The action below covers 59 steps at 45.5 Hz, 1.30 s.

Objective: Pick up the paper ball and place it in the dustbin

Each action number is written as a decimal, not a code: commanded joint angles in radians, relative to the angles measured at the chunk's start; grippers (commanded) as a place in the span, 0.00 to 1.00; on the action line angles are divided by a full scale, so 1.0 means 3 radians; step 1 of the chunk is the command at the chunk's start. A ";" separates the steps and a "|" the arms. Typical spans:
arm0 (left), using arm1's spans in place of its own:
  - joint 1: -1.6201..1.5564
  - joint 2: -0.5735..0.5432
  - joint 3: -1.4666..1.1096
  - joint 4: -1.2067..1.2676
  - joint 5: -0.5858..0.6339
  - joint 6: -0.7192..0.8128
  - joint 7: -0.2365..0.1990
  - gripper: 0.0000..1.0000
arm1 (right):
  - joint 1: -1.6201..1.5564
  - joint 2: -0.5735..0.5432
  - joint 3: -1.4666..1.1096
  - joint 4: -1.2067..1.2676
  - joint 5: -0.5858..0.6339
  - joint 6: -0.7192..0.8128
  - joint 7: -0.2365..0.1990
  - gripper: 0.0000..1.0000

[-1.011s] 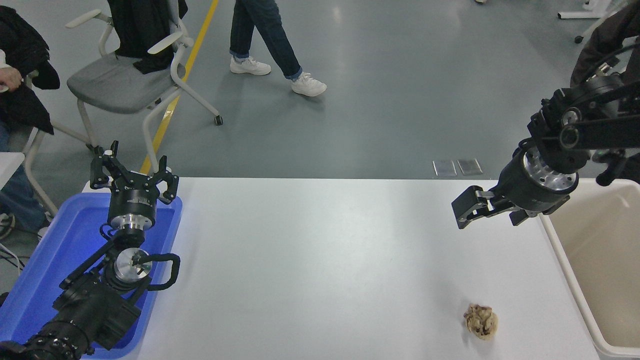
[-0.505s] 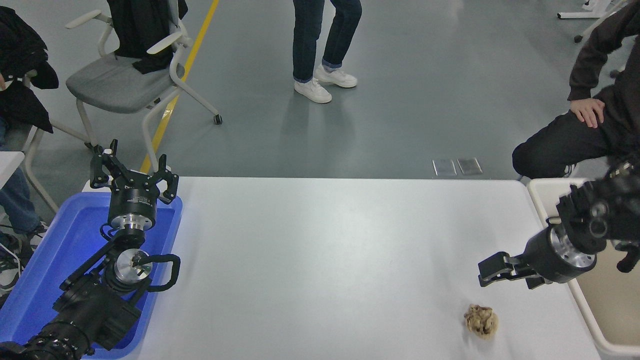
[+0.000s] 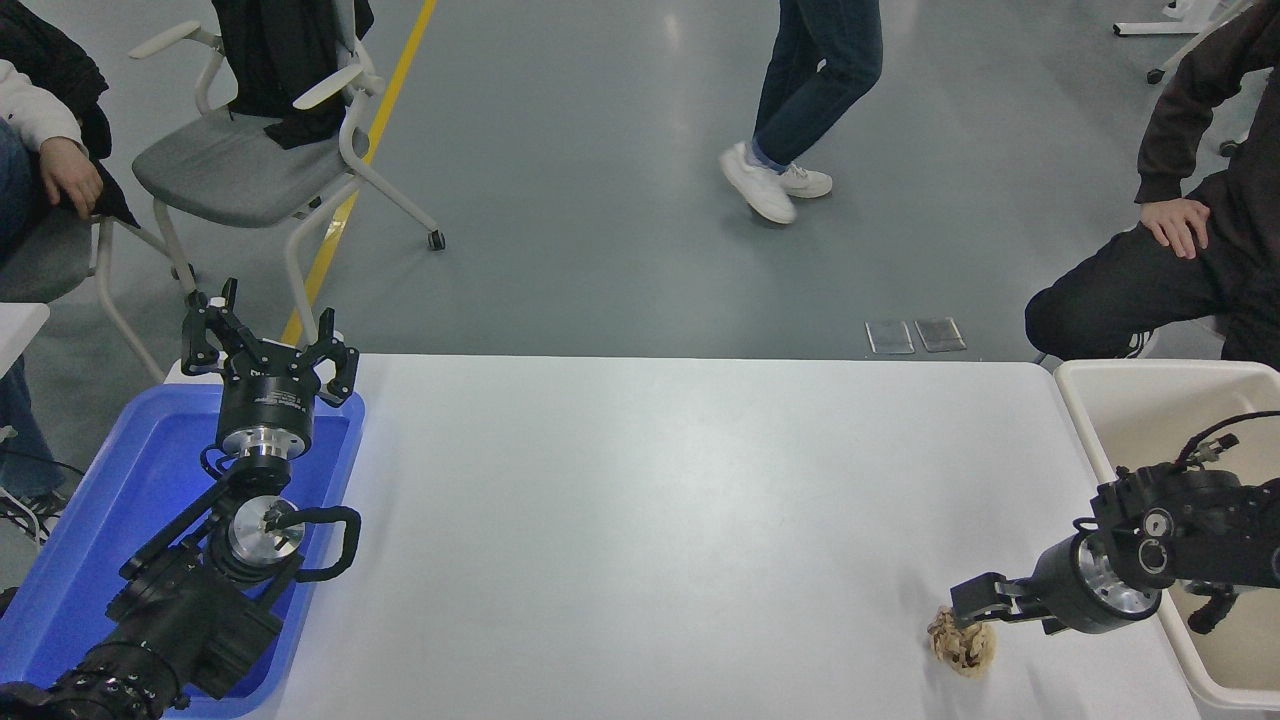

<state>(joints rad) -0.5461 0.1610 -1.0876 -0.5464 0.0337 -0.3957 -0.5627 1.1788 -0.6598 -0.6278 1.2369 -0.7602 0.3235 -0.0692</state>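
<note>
My right gripper (image 3: 972, 603) sits right on top of the paper ball (image 3: 962, 643) at the near right of the table (image 3: 640, 520), I cannot tell how wide, so I should squeeze gently before lifting toward the dustbin (image 3: 1130, 385).

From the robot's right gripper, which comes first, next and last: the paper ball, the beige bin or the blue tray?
From the right gripper:
1. Crumpled tan paper ball, right at it, just below.
2. Large cream-beige plastic dustbin, at the table's right edge.
3. Shallow blue plastic tray, far across on the left.
</note>
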 commanded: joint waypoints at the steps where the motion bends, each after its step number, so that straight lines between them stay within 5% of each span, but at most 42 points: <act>1: 0.0000 0.0000 0.0000 0.0001 0.0000 0.0000 -0.0001 0.99 | -0.0207 0.0123 0.0114 -0.0150 -0.0012 -0.0071 0.0000 1.00; 21: 0.0000 0.0000 0.0000 0.0001 0.0000 0.0000 -0.0001 0.99 | -0.0401 0.0318 0.0114 -0.0370 -0.0018 -0.0178 0.0006 0.97; 26: 0.0000 0.0000 0.0000 -0.0004 0.0000 0.0000 -0.0001 0.99 | -0.0401 0.0323 0.0114 -0.0370 -0.0012 -0.0214 0.0011 0.58; 32: 0.0000 0.0000 0.0005 -0.0004 0.0000 0.0000 -0.0001 0.99 | -0.0386 0.0318 0.0119 -0.0375 -0.0012 -0.0234 0.0026 0.26; 34: 0.0000 0.0000 0.0000 -0.0004 0.0000 0.0000 -0.0001 0.99 | -0.0386 0.0313 0.0124 -0.0375 -0.0012 -0.0250 0.0046 0.01; 59: 0.0000 -0.0005 0.0005 -0.0004 0.0000 0.0000 0.0004 0.99 | 0.1034 -0.0556 -0.0336 0.0427 0.0069 0.0016 0.0062 0.00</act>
<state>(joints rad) -0.5461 0.1611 -1.0864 -0.5478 0.0342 -0.3959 -0.5614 1.2183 -0.6993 -0.6183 1.2286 -0.7568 0.2751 -0.0513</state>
